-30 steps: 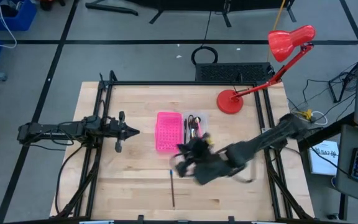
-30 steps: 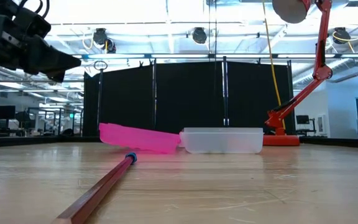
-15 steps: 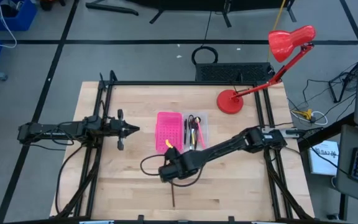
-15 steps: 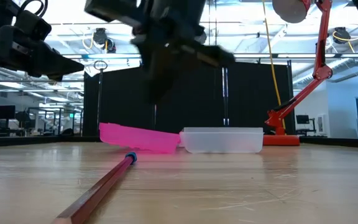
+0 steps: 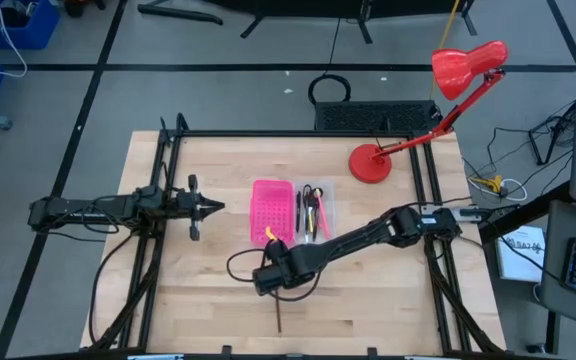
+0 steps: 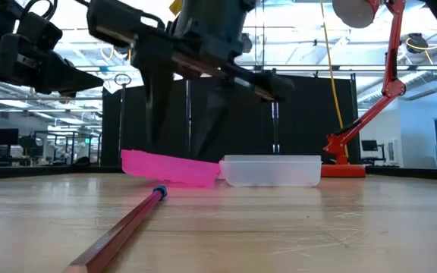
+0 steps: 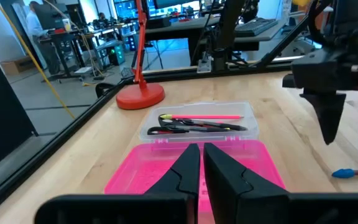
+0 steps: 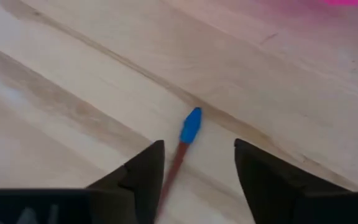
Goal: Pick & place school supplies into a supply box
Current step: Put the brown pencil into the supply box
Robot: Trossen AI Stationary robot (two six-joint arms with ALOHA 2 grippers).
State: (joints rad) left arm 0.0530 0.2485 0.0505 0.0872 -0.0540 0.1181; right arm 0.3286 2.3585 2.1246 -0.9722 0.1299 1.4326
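A brown pencil (image 5: 277,305) with a blue end (image 8: 190,125) lies flat on the wooden table, near its front edge. My right gripper (image 8: 197,179) hangs open just above that blue end, one finger on each side, touching nothing. In the low view its fingers (image 6: 155,114) stop short of the table. The clear supply box (image 5: 315,210) stands mid-table with pens and scissors (image 7: 194,123) lying inside. My left gripper (image 5: 213,209) waits shut at the left, raised, pointing at the pink panel (image 5: 271,210).
The pink perforated panel lies against the box's left side. A red desk lamp (image 5: 371,162) stands at the far right corner, its arm reaching over the edge. Black frame rails (image 5: 163,180) run along the table's left and right sides. Bare wood surrounds the pencil.
My right gripper has swung from beside the supply box toward the table's left and near edge. It has come down over the pencil's blue end, and its fingers have opened. The pencil and the box have kept their places.
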